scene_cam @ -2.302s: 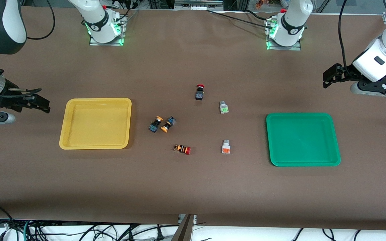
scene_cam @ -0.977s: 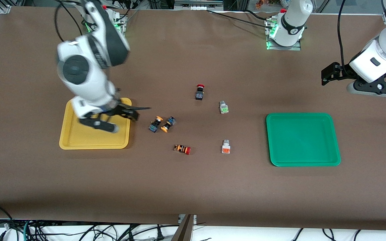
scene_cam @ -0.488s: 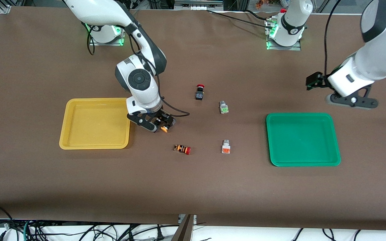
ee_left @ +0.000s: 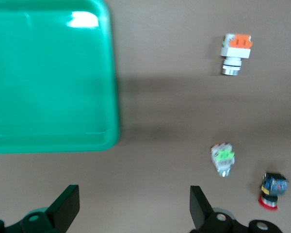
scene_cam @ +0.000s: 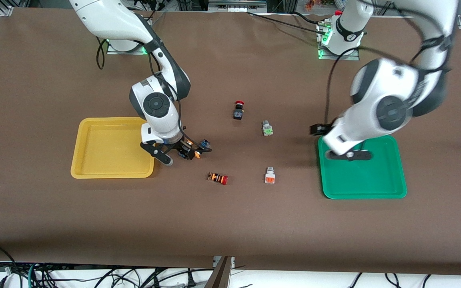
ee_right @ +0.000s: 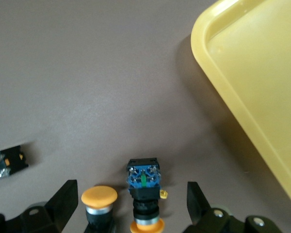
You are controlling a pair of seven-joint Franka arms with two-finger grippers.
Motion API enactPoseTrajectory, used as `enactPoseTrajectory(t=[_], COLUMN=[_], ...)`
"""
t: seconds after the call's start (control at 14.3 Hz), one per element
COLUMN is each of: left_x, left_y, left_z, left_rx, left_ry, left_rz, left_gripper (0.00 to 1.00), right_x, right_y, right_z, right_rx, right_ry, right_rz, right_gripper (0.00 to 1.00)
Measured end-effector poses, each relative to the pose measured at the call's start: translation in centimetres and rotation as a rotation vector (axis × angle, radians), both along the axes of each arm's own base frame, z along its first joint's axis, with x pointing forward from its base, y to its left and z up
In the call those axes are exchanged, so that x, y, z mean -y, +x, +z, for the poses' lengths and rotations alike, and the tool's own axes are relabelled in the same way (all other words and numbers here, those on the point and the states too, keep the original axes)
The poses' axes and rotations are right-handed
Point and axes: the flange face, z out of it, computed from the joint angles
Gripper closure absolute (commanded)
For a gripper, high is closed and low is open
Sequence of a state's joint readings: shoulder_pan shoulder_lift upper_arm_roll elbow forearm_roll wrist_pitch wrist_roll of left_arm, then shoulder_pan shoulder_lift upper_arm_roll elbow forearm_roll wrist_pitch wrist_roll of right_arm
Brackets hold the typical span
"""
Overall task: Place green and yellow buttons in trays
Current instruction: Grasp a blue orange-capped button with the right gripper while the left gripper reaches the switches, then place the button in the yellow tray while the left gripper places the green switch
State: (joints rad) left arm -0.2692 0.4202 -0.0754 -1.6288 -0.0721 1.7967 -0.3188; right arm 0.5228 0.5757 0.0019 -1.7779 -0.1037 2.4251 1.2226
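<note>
Two yellow-capped buttons (scene_cam: pixel 197 154) lie side by side on the table beside the yellow tray (scene_cam: pixel 106 154). My right gripper (scene_cam: pixel 187 150) is low over them and open. In the right wrist view both buttons, one (ee_right: pixel 99 203) and the other (ee_right: pixel 144 187), lie between its open fingers (ee_right: pixel 130 206). A white button with a green face (scene_cam: pixel 267 129) and one with an orange face (scene_cam: pixel 269 177) lie mid-table. My left gripper (scene_cam: pixel 346 155) is up over the green tray (scene_cam: pixel 370 182) at its edge, open and empty (ee_left: pixel 132 209).
A red-capped button with a black body (scene_cam: pixel 238 110) stands farther from the front camera than the green-faced one. A red-capped button with an orange-striped body (scene_cam: pixel 217 178) lies nearer, beside the yellow-capped pair. The left wrist view shows the green tray (ee_left: pixel 48 73).
My right arm swung in across the yellow tray and came down over the yellow-capped buttons. My left arm swung in from its end of the table to over the green tray.
</note>
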Motion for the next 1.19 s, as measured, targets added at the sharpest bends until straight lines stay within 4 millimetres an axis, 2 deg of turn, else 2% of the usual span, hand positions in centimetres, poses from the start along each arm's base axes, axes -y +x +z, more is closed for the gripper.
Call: enactPoseTrajectory(t=[0.07, 0.21, 0.42, 0.56, 0.63, 0.7, 0.84, 0.98, 1.05, 1.12, 1.19], left_x=[2.0, 5.2, 8.5, 10.5, 11.7, 12.8, 13.9, 14.5, 14.9, 15.3, 15.7], left_y=[-0.4, -1.3, -2.8, -4.8, -6.2, -7.5, -9.2, -10.4, -10.9, -11.3, -11.7], left_z=[-2.7, -6.3, -10.0, -12.5, -13.7, -14.6, -15.7, -16.9, -17.6, -18.2, -18.7], left_rx=[-0.021, -0.036, 0.003, 0.051, 0.071, 0.078, 0.066, 0.055, 0.053, 0.05, 0.047], left_ry=[0.013, 0.041, 0.053, 0.026, 0.01, 0.001, 0.006, 0.014, 0.015, 0.017, 0.018], left_rz=[0.001, 0.037, 0.122, 0.178, 0.198, 0.213, 0.214, 0.196, 0.189, 0.18, 0.174], left_gripper=[0.0, 0.0, 0.0, 0.0, 0.0, 0.0, 0.0, 0.0, 0.1, 0.41, 0.64], right_x=[-0.2, -0.3, -0.1, -0.1, -0.1, -0.1, -0.2, -0.2, -0.2, -0.2, -0.2], right_y=[-0.1, -0.2, -0.5, -0.5, -0.6, -0.5, -0.6, -0.5, -0.5, -0.4, -0.4], right_z=[-0.7, -2.2, -4.3, -5.2, -5.5, -5.8, -6.3, -6.5, -6.4, -6.1, -6.0], right_rx=[0.004, 0.001, -0.017, -0.019, -0.018, -0.014, -0.006, -0.005, -0.003, 0.001, 0.004], right_ry=[0.006, 0.009, 0.001, 0.002, 0.004, 0.009, 0.017, 0.018, 0.019, 0.022, 0.024], right_rz=[-0.021, -0.049, -0.069, -0.074, -0.084, -0.097, -0.106, -0.108, -0.109, -0.108, -0.108], right_gripper=[0.01, 0.01, 0.01, 0.03, 0.1, 0.24, 0.61, 0.88, 1.0, 1.0, 1.0])
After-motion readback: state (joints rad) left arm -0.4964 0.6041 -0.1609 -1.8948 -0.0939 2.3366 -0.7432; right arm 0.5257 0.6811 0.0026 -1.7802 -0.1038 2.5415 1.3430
